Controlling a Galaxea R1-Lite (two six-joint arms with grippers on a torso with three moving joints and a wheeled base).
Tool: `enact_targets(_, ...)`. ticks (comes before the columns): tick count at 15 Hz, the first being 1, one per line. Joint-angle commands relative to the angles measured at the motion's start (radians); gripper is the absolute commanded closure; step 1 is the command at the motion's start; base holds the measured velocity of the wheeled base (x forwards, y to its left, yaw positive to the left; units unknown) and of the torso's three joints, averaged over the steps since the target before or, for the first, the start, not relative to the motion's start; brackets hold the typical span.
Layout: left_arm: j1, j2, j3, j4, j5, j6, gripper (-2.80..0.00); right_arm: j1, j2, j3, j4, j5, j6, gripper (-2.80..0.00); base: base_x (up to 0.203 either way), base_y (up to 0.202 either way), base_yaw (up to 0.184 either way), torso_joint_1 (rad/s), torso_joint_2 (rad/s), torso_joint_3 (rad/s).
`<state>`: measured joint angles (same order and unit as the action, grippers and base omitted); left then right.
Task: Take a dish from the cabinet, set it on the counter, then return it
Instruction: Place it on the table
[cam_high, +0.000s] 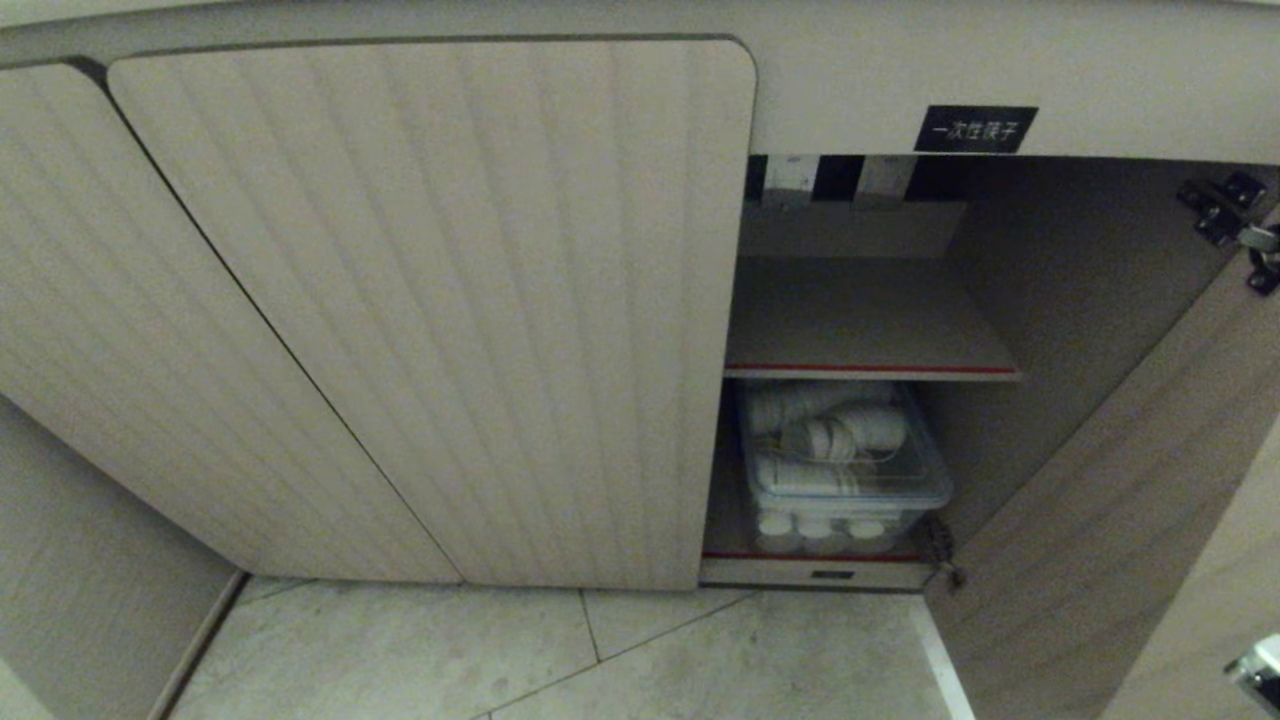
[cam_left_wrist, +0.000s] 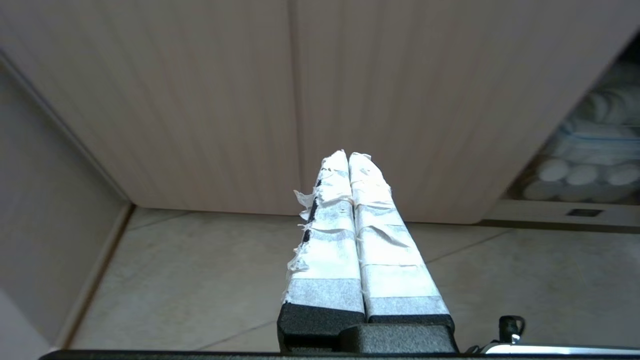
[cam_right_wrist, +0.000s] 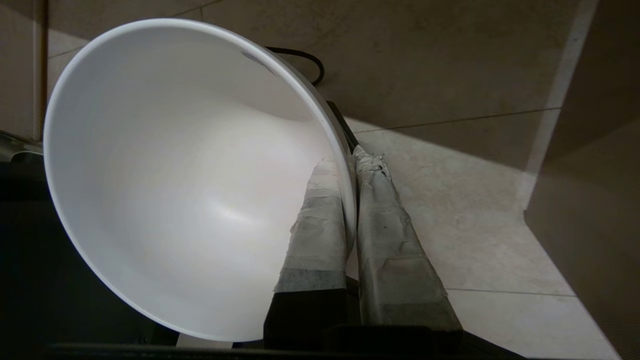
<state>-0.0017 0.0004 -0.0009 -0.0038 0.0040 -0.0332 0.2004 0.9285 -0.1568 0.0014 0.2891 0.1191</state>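
Observation:
In the right wrist view my right gripper (cam_right_wrist: 350, 160) is shut on the rim of the dish (cam_right_wrist: 190, 190), a plain white bowl. One taped finger is inside the bowl and the other outside. The bowl hangs tilted above the tiled floor (cam_right_wrist: 450, 210). The head view shows the cabinet (cam_high: 430, 300) with its right-hand door (cam_high: 1110, 500) swung open, but neither the dish nor the gripper's fingers. The red-edged upper shelf (cam_high: 860, 320) is bare. My left gripper (cam_left_wrist: 348, 156) is shut and empty, pointing at the closed cabinet doors (cam_left_wrist: 225, 100) low over the floor. The counter's top is out of view.
A clear plastic bin (cam_high: 845, 470) of stacked white paper cups fills the lower compartment under the shelf. A black label with white characters (cam_high: 975, 129) sits above the opening. Door hinges (cam_high: 1235, 225) stick out at the upper right. Pale floor tiles (cam_high: 600, 650) lie in front.

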Motion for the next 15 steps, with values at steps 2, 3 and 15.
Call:
enact_targets(2, 0.0, 0.0, 0.001, -0.001, 0.001, -0.001, 0.0, 0.002, 0.004, -0.001, -0.001, 0.002, 0.001, 0.0, 0.0, -0.177, 0.001, 0.0, 0.0, -0.004)
enact_targets(3, 0.0, 0.0, -0.001, -0.001, 0.001, -0.001, 0.0, 0.002, 0.004, 0.0, 0.0, 0.002, 0.001, 0.0, 0.0, -0.117, 0.006, 0.006, 0.0, 0.002)
enact_targets(15, 0.0, 0.0, 0.001, -0.001, 0.001, -0.001, 0.0, -0.017, 0.001, -0.021, -0.001, 0.039, -0.001, 0.0, 0.0, 0.0, 0.0, 0.0, 0.0, 0.0)
